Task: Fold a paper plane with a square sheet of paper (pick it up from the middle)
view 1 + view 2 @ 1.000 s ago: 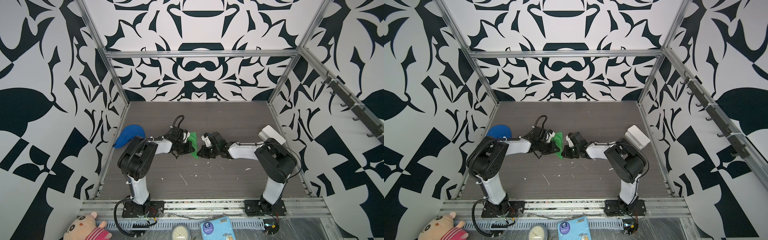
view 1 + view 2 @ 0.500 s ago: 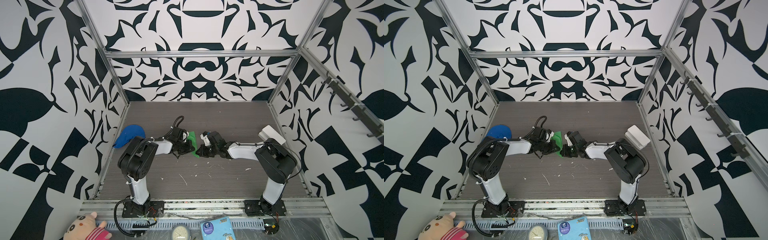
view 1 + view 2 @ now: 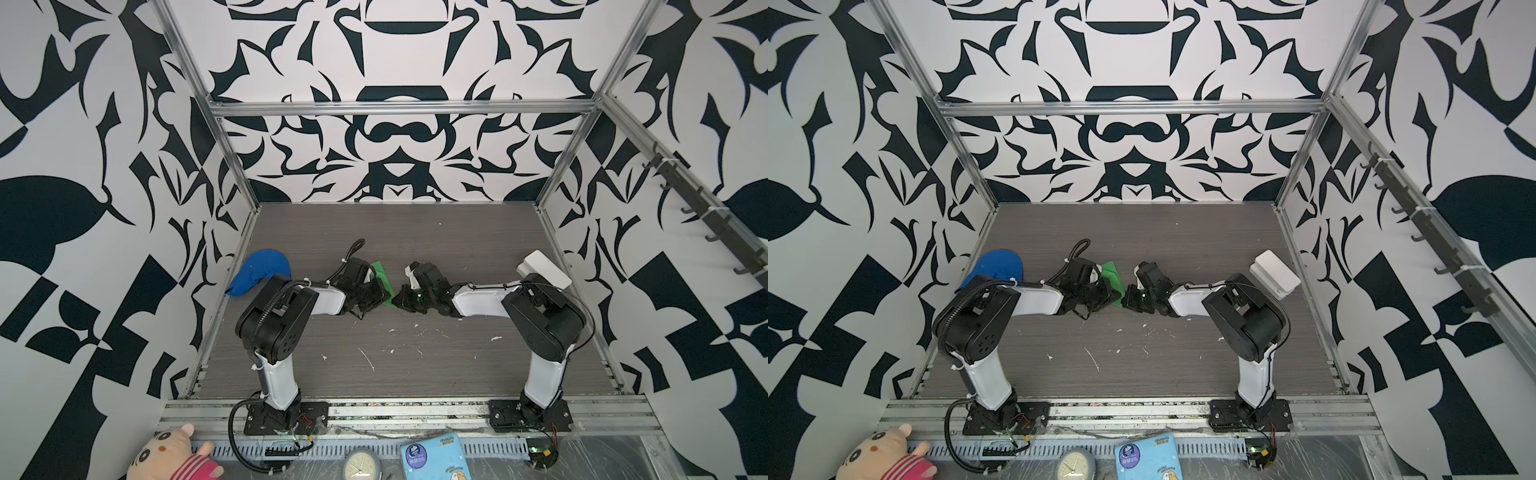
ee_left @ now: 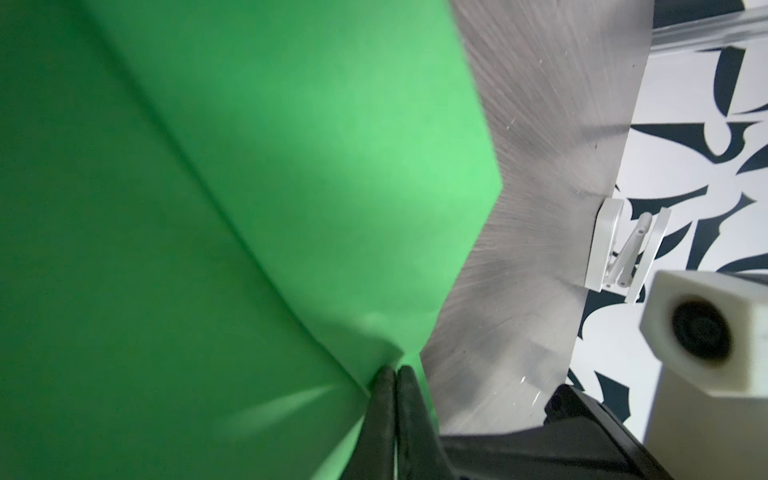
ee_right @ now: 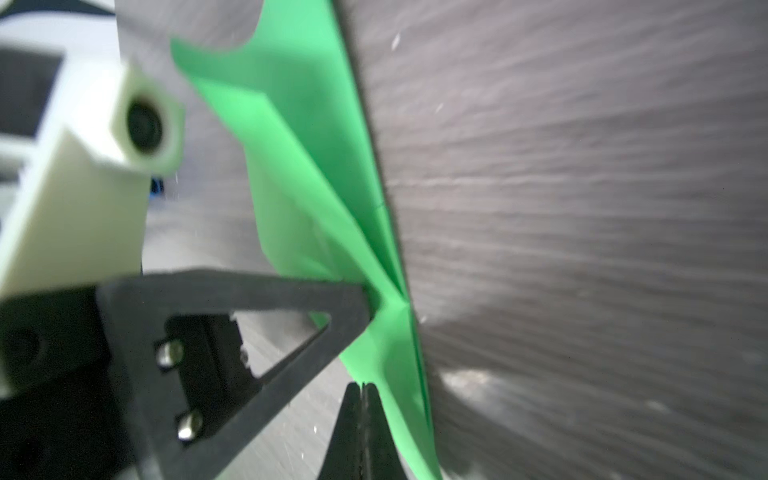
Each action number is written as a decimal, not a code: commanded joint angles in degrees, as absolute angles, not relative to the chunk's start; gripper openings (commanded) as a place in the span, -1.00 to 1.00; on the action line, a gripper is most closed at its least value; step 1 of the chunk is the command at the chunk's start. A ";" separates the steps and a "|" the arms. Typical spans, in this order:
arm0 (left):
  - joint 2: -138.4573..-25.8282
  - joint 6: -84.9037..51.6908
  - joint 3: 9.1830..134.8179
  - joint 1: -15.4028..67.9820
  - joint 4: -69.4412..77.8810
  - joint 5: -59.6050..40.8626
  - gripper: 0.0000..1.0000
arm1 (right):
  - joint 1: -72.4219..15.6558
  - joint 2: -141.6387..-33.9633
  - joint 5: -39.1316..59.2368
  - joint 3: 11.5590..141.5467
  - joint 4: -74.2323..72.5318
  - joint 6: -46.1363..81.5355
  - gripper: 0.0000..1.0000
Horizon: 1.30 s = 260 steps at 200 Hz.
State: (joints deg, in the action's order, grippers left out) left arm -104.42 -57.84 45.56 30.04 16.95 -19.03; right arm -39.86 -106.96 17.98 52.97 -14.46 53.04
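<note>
We see a grey wood-grain table (image 3: 395,232). On it lie a blue cap (image 3: 259,276) at the left edge, a white object (image 3: 544,270) at the right edge, and small white scraps (image 3: 368,359) toward the front. The green paper (image 3: 381,272) near the middle seems to touch the table with one edge.

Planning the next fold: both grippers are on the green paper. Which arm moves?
Probably right: the right gripper pinches an edge of the green paper; the left gripper clamps its crease, anchoring.

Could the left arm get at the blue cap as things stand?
Probably not yet: the left gripper is shut on the green paper; the blue cap lies back beside that arm's elbow.
</note>
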 commanded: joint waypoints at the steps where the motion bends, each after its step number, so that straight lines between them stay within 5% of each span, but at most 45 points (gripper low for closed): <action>1: -104.59 -61.26 44.30 30.37 16.30 -15.54 -0.86 | -39.55 -103.65 13.40 53.26 -16.10 57.40 -1.00; 170: -103.69 -57.51 46.81 30.33 12.84 -16.81 -0.81 | -39.38 -108.37 14.97 52.54 -10.90 58.24 -1.00; 260: -103.13 -24.43 56.02 21.07 -1.61 -34.96 -0.58 | -39.33 -110.12 13.99 52.73 -5.98 55.78 -1.00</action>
